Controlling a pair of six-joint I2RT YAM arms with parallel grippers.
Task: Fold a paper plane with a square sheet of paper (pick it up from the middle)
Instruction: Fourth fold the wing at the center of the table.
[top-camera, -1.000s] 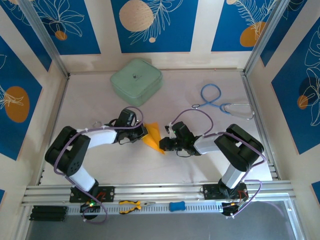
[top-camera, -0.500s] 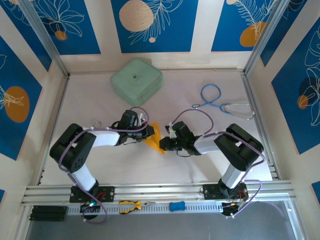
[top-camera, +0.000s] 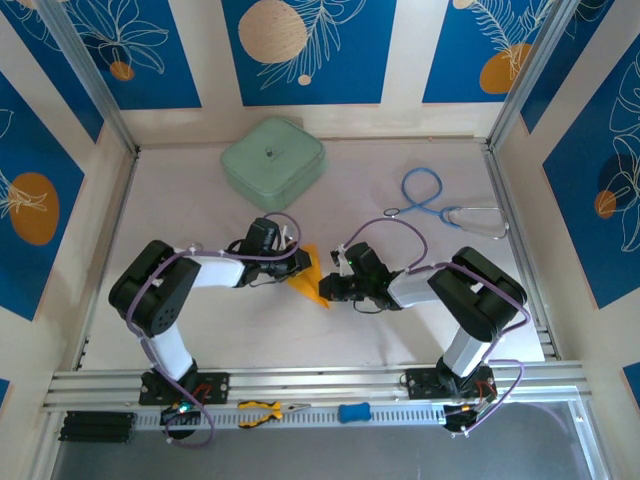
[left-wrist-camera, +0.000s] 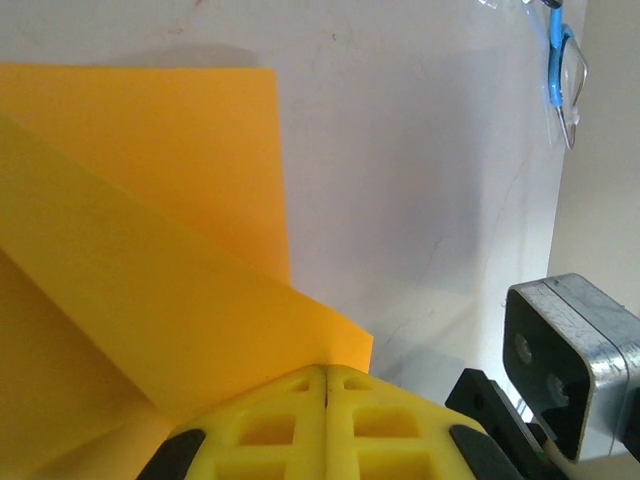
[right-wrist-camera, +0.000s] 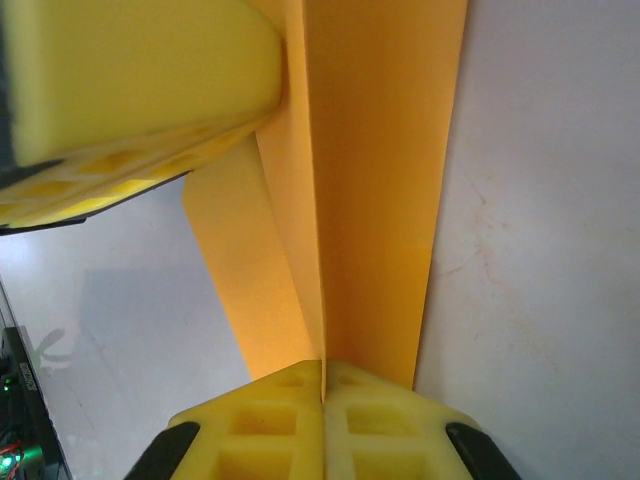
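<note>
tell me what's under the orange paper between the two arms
The white table shows around the orange paper, pinched by the left hand and right hand. The patch beneath is covered, so nothing there can be checked.

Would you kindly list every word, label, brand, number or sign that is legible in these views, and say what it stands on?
No text can be read.
On the mint-green case: a small dark mark on the lid, too small to read.
On the orange paper: nothing, plain.
On the blue wall panels: leaf and circle patterns, no letters.
</note>
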